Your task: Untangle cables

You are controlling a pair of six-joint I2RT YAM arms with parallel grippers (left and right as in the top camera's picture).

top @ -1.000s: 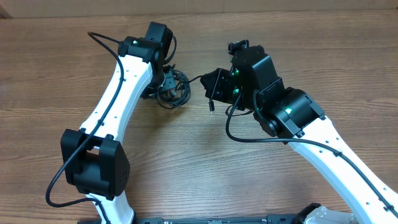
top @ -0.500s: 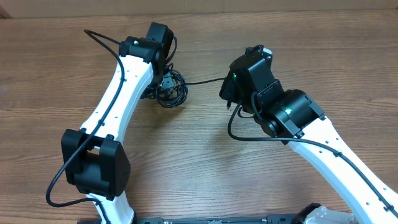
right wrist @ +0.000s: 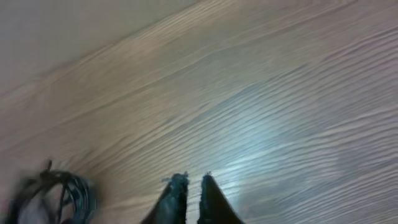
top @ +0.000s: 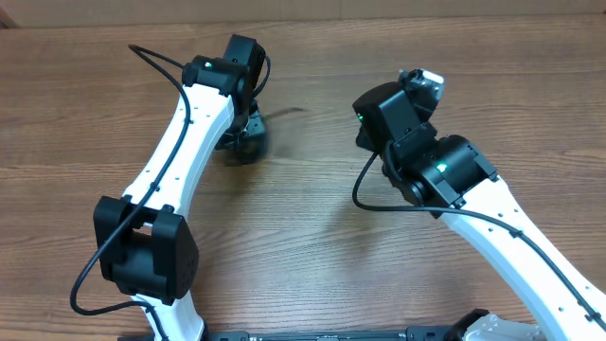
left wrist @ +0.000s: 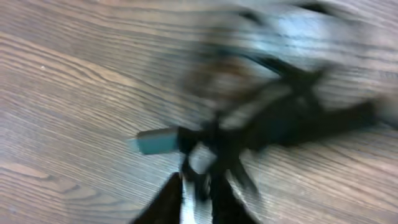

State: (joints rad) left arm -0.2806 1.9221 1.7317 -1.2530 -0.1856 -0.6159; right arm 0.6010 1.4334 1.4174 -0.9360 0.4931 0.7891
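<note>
Above the wooden surface (top: 312, 246) the cables (top: 248, 142) hang as one blurred clump right at my left claw (left wrist: 198, 186), whose grip I cannot tell, and well apart from my right claw (right wrist: 191, 185), pressed together on nothing, so I judge most untangling remains.

Setting: robotics lab bench. Evidence: a brown wood-grain laminate table (top: 303, 218) fills all three views. Two white-shelled jointed robot arms with black motor housings, left (top: 180, 142) and right (top: 516, 242), stand at the near edge, either side of a black mounting rail (top: 331, 334) at its middle. Small green status lights (top: 439, 169) glow on the joints. Thick black sheathed wiring (top: 354, 197) loops loose outside the arm links. A plain tan strip (top: 426, 8) runs along the far edge; wall or floor, cannot tell
</note>
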